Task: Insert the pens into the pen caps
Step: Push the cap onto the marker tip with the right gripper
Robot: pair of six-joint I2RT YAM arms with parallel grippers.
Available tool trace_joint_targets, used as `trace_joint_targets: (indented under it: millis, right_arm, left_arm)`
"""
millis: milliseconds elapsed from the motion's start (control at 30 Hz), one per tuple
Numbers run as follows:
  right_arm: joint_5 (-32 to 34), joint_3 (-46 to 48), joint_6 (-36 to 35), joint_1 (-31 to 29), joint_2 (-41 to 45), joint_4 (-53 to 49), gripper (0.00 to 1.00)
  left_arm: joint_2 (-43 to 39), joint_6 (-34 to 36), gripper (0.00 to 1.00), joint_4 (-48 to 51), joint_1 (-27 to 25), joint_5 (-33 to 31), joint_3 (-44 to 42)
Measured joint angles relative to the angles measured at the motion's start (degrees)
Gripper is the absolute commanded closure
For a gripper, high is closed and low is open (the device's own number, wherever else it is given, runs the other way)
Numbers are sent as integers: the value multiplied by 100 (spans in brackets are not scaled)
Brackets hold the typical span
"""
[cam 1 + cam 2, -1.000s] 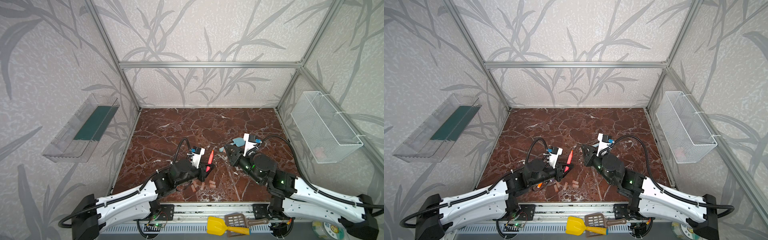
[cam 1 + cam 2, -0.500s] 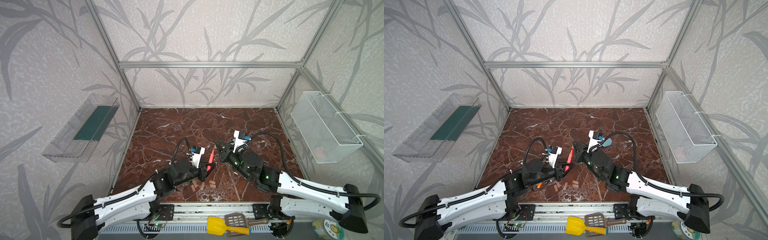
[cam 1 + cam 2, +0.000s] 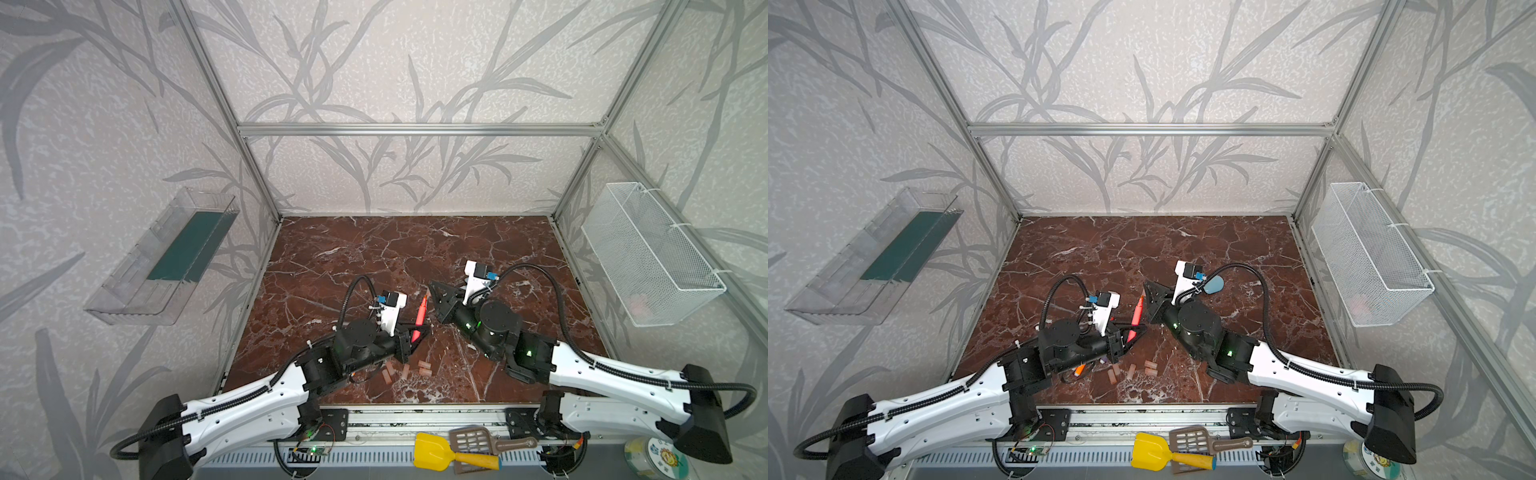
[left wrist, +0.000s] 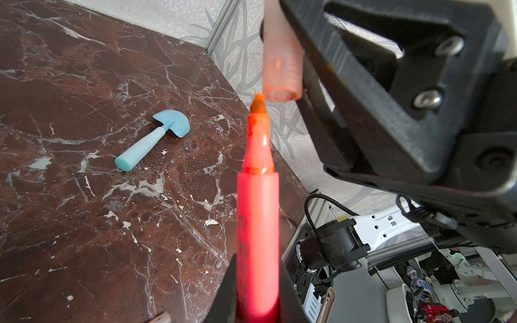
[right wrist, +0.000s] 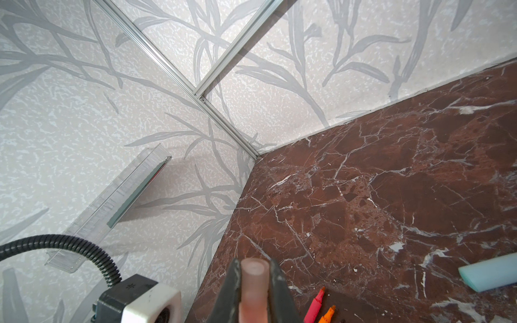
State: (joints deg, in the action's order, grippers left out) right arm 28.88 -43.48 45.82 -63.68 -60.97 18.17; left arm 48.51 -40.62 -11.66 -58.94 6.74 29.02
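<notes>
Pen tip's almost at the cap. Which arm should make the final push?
Probably left. The left gripper holds the red-pink pen, its tip just beside the open mouth of the cap in the right gripper; the left wrist view shows both.

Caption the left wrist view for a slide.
Red-pink pen, tip close to the open mouth of a translucent pen cap.
</notes>
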Motion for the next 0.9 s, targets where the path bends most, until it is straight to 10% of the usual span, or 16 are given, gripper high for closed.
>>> trace_joint_targets:
  millis: [900]
  right_arm:
    - [-387,133,319,52,-74,125,96]
  left_arm:
    - [11,35,100,-39,-33,-223,0]
